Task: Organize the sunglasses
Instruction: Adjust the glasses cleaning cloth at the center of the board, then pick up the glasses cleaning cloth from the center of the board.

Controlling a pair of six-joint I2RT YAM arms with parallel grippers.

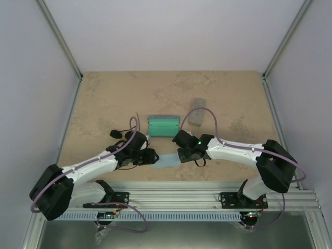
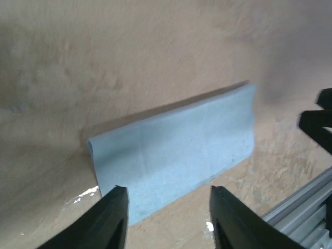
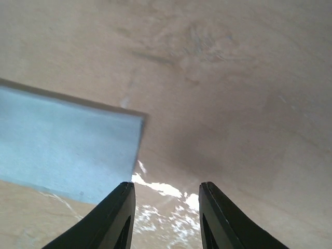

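Resting sunglasses [image 1: 116, 134]: far-left of left jaws; left arm [image 1: 93, 166] nearer.
Jaws: both pairs spread, empty, flanking blue cloth [image 1: 167, 161].

Beige mottled tabletop [image 1: 104, 98]; plain white walls [image 1: 171, 31]; aluminium corner posts [image 1: 58, 36].

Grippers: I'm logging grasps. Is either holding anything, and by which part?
Nothing is held: left gripper and right gripper stand open, the blue cloth lying free.

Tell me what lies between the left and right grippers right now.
A light blue cloth lies on the table between the left gripper and the right gripper. The top view shows it best; each wrist view catches part of it.
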